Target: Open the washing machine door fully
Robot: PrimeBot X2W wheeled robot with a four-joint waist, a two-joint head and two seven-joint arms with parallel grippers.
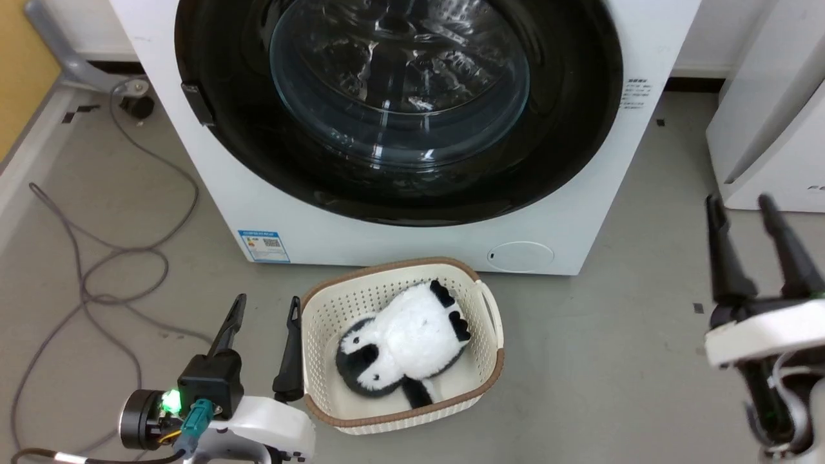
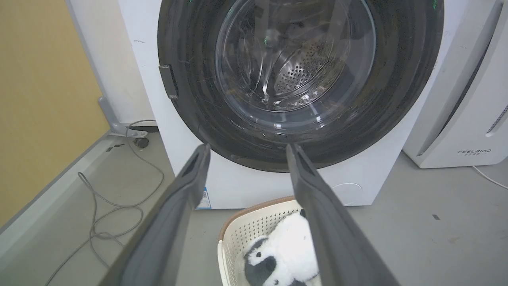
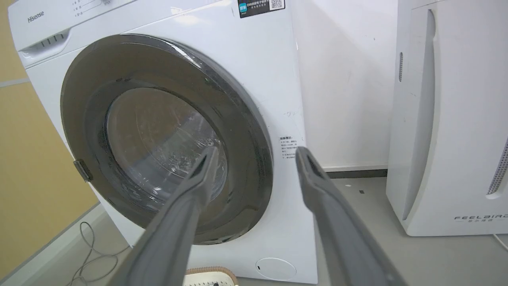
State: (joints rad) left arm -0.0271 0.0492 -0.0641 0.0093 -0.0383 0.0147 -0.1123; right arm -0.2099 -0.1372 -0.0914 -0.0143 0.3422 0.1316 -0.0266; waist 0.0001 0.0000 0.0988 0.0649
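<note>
The left gripper point(image 1: 267, 303) hung below and to the left of the washing machine door point(image 1: 399, 96), its two dark fingers spread with nothing between them. The door itself lay shut, seemingly flush against the white machine front, its glass bowl bulging at the centre. On the door's left edge sat a small dark tab point(image 1: 196, 103), which looked like the pull point. If so, the hinge was probably on the door's right side.

The step in hand appeared to be the first reach, and the left arm seemed the better placed. It would do best to rise to the tab and slip one finger behind it. It should then draw straight out until the catch gave, and only afterwards follow the door's arc, not drag sideways.

Directly below the door stood a cream basket point(image 1: 496, 348) holding a plush penguin point(image 1: 406, 345). The arm needed to climb clear of its rim.

The right gripper point(image 1: 739, 201) stood below and right of the door, fingers likewise parted and empty. It perhaps stood within the door's swing, so drawing it back first seemed wise.
</note>
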